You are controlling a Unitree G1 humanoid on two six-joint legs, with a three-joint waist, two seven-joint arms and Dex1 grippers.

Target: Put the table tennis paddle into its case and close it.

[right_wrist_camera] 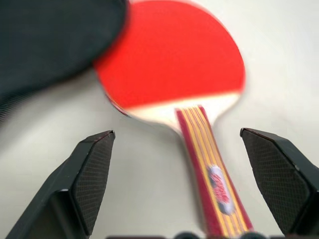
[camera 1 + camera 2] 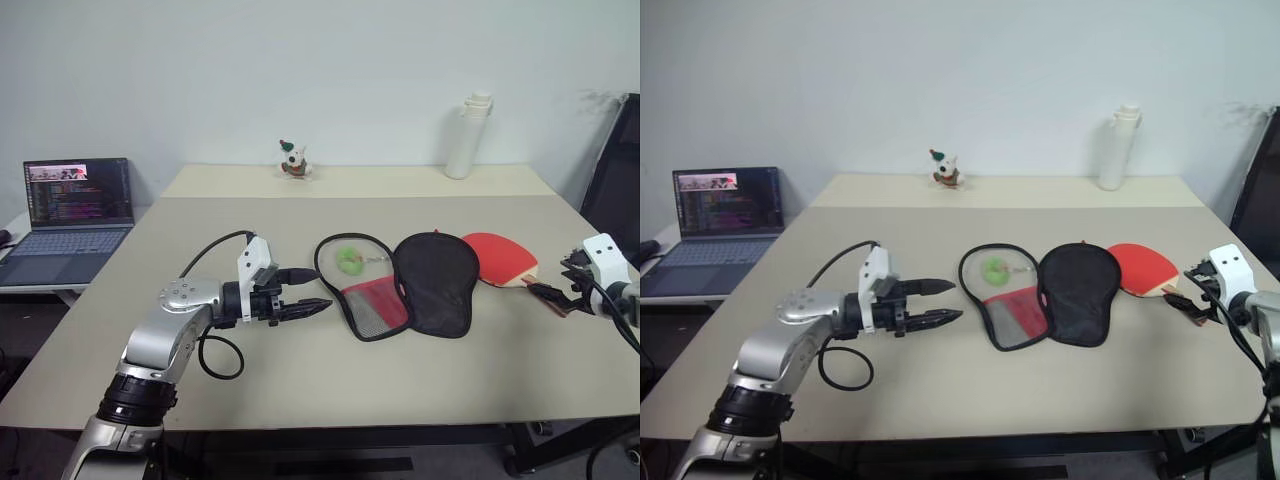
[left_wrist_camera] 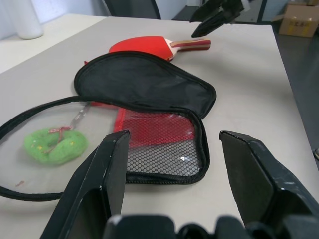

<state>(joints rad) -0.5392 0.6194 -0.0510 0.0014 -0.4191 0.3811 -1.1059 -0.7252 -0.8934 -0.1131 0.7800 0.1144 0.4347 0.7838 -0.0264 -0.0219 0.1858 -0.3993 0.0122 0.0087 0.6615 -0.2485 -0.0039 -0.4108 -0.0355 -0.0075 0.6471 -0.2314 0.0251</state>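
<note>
On your desk (image 2: 300, 400) the unzipped case (image 2: 410, 285) lies open with the paddle (image 2: 497, 258) touching its right edge, handle pointing at your nearer right gripper (image 2: 553, 296), jaws released and empty, while your left gripper (image 2: 303, 292), jaws also released, faces the case.

Even, soft light is washing over my table (image 2: 300, 330); nothing is glaring, shadows are staying faint, just a thin dark rim lying under the case (image 2: 400, 285). The pale wall is looking flat and slightly grey. The laptop screen (image 2: 78, 192) is looking darker than its surroundings. Through my right wrist camera the paddle (image 1: 172, 59) is smearing, edges soft, handle stripes blurring. My left wrist camera is holding the mesh crisp while my own fingers (image 3: 94, 194) are going out of focus up close.
</note>
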